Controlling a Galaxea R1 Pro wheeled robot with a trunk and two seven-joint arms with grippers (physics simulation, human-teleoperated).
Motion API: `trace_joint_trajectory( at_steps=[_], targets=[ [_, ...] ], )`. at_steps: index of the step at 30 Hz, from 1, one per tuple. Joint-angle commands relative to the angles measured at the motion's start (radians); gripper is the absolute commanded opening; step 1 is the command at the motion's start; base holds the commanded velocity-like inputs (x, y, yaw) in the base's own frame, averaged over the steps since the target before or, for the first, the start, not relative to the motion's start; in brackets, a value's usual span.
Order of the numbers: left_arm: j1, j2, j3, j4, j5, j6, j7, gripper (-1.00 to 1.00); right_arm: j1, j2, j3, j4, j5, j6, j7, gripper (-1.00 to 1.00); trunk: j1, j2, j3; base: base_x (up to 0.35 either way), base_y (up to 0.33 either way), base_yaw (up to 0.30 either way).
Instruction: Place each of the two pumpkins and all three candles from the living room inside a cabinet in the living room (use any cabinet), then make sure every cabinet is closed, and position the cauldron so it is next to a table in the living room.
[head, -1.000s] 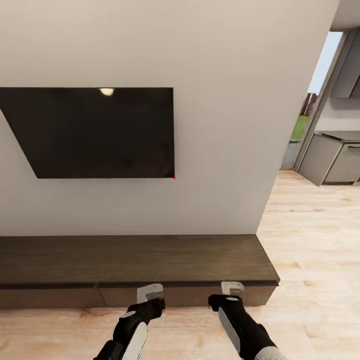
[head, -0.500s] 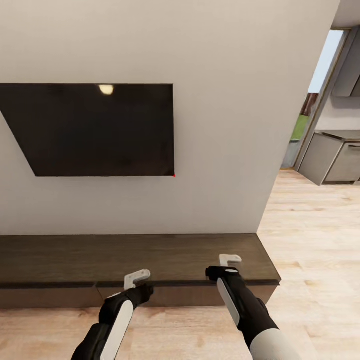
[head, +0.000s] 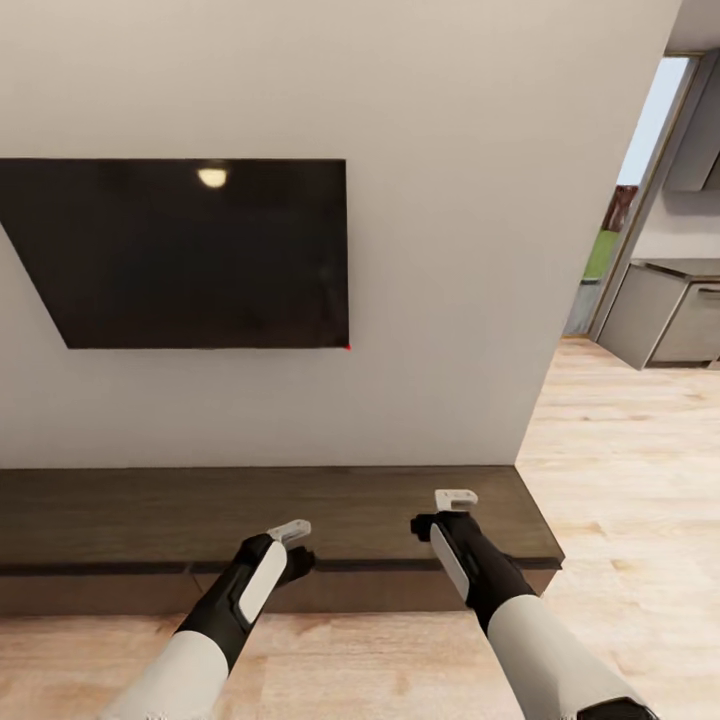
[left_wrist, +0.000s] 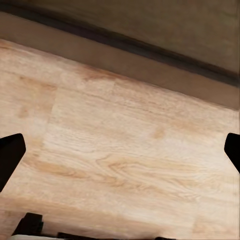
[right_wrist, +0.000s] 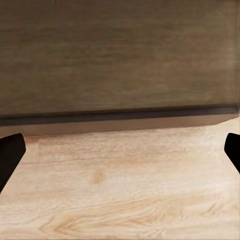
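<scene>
Head view puts me square in front of the cabinet (head: 270, 520), the long dark-brown unit under the TV (head: 190, 255) on the grey wall (head: 450, 250), its drawer fronts shut and flush. I see no pumpkins or candles here. Both my arms reach over its front edge: the left gripper (head: 290, 530) and the right gripper (head: 455, 497). In both wrist views the dark fingertips sit at opposite edges with bare floor (left_wrist: 125, 150) between them, so I read both as spread wide and empty.

I judge the drawer stiff and fairly heavy, with smooth handleless fronts; the dark gap under the top lip looks like the only place to hook a finger.

Compared with a second ago, both arms have extended forward and the grippers have risen from the drawer front to above the top edge.
</scene>
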Motion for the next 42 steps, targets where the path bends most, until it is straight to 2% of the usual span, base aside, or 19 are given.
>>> trace_joint_trajectory(
  at_steps=[1, 4, 6, 10, 15, 28, 42],
  targets=[
    [-0.004, 0.0, -0.003, 0.005, 0.012, -0.014, 0.009, 1.0, -0.004, -0.001, 0.004, 0.002, -0.011, -0.001, -0.009, 1.0, 0.004, -0.008, -0.004, 0.0, 0.0, 0.0],
    [-0.013, 0.001, -0.006, 0.025, 0.012, -0.101, -0.009, 1.0, -0.012, 0.0, 0.003, 0.012, -0.012, -0.057, -0.009, 1.0, 0.016, -0.029, -0.014, 0.0, 0.0, 0.0],
    [-0.014, 0.003, -0.005, 0.028, 0.01, -0.122, -0.027, 1.0, -0.013, 0.0, 0.003, 0.017, -0.011, -0.091, -0.01, 1.0, 0.023, -0.043, -0.02, 0.0, 0.0, 0.0],
    [-0.016, 0.006, -0.006, 0.032, 0.009, -0.19, -0.07, 1.0, -0.014, 0.0, 0.002, 0.062, -0.01, -0.207, -0.013, 1.0, 0.039, -0.071, -0.033, 0.0, 0.0, 0.0],
    [-0.016, 0.014, -0.006, 0.052, 0.009, -0.255, -0.084, 1.0, -0.015, -0.001, 0.004, 0.1, -0.007, -0.292, -0.049, 1.0, 0.058, -0.106, -0.048, 0.0, 0.0, 0.0],
    [-0.016, 0.015, -0.012, 0.074, 0.003, -0.369, -0.088, 1.0, -0.015, 0.002, 0.007, 0.112, -0.011, -0.309, -0.071, 1.0, 0.108, -0.197, -0.089, 0.0, 0.0, 0.0],
    [-0.016, 0.017, -0.024, 0.088, -0.016, -0.38, -0.089, 1.0, -0.015, 0.001, 0.012, 0.124, -0.007, -0.305, -0.065, 1.0, 0.161, -0.295, -0.133, 0.0, 0.0, 0.0]
  ],
)
